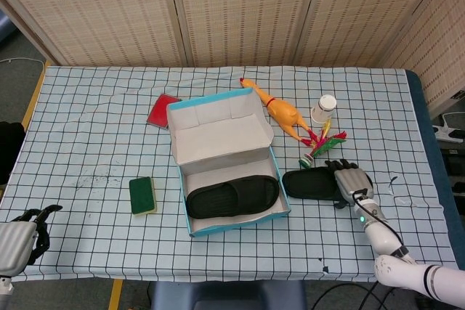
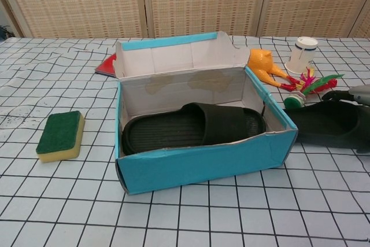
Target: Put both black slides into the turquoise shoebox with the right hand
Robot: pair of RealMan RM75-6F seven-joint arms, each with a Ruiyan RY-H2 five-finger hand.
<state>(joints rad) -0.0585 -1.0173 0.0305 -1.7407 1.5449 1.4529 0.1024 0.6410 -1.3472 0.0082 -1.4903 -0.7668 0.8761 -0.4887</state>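
Right of the turquoise shoebox, second black slide on the table, right robot hand grasping its outer end

One black slide is lying flat inside the open turquoise shoebox at frame centre; the second black slide is lying just right of it.

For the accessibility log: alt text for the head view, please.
One black slide lies inside the open turquoise shoebox; the second slide lies on the checked table beside it, with the right hand at its outer end.
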